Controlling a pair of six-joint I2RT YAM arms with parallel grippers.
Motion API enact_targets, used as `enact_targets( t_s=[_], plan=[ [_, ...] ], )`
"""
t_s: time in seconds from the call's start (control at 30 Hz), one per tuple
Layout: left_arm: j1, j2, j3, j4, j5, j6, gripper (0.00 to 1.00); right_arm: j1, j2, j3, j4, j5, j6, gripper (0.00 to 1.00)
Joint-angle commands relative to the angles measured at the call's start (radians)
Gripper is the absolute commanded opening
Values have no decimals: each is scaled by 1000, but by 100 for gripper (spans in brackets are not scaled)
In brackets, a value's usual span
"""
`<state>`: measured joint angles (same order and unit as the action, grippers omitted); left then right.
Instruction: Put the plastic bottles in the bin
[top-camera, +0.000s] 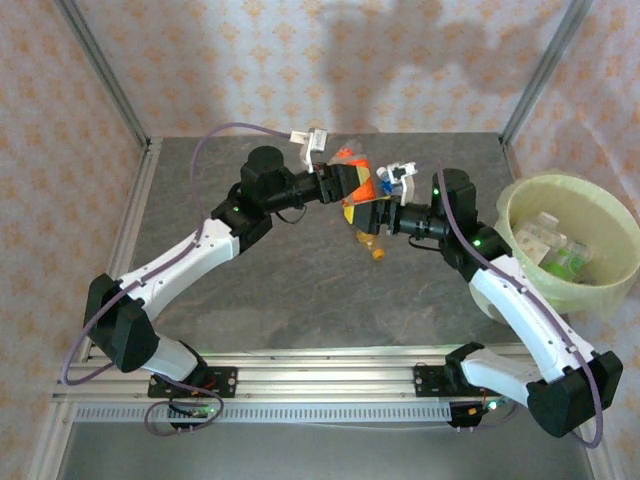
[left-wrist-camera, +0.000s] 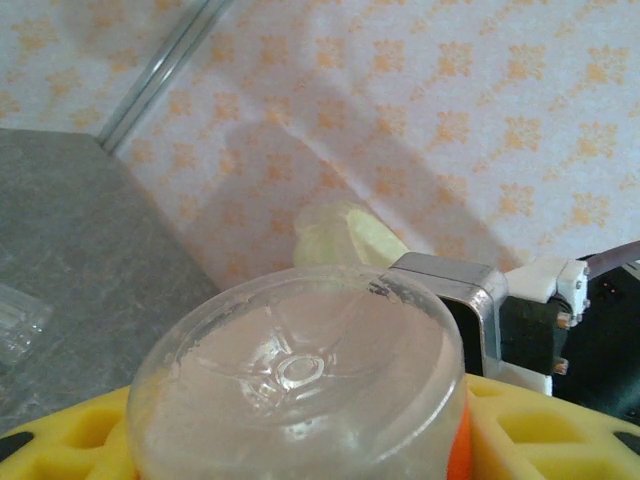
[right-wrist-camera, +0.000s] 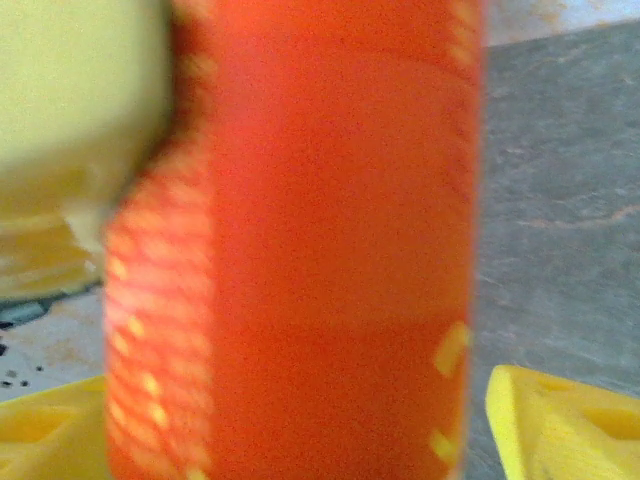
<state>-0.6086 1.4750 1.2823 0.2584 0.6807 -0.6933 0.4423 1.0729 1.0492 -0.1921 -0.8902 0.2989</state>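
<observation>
**A:** What has the left gripper (top-camera: 342, 188) got?

**B:** A bottle (top-camera: 362, 180) with an orange label. The jaws are closed on its clear base end. In the left wrist view that base sits tight between the yellow pads (left-wrist-camera: 80, 430), right up against the camera.

**A:** How does it lie from there?

**B:** It runs out past the fingertips, tilted, and is held up above the table (top-camera: 300, 290). Its orange cap (top-camera: 378, 253) hangs lower than both grippers.

**A:** And the right gripper (top-camera: 378, 212)?

**B:** It meets the left one nose to nose, with its jaws set around the same bottle, on the label. Up close the orange label stands between its fingers (right-wrist-camera: 560, 420). A sliver of table shows between the label and one of them. The other is just beside the label. Whether the tips press on the bottle, I cannot tell.

**A:** Where is the bin (top-camera: 590, 295)?

**B:** It is behind the right gripper, out beyond that arm's elbow and well apart from both sets of fingers. Several bottles (top-camera: 553, 250) lie inside it, one with a green label.
</observation>
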Motion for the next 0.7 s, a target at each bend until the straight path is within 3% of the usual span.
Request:
enact_targets(
  t_s=[0.0,0.27,0.43,0.47,0.53,0.6,0.67],
  plan=[
    [-14,-15,38,37,37,34,44,9,0,14,172,-12,70,76],
    [-17,-18,40,23,22,36,44,8,5,21,176,46,88,44],
    [-17,-16,51,-17,4,47,47,8,-6,15,159,97,80,38],
    [-17,-19,54,-31,-6,51,53,8,-8,18,135,117,70,38],
    [-17,-24,69,-103,-47,68,82,8,-11,37,46,183,29,38],
    [-18,-31,85,-181,-101,93,95,8,-11,63,-72,284,-20,37],
    [-16,-48,79,-218,-151,105,100,8,-13,79,-168,409,-37,36]
  ],
)
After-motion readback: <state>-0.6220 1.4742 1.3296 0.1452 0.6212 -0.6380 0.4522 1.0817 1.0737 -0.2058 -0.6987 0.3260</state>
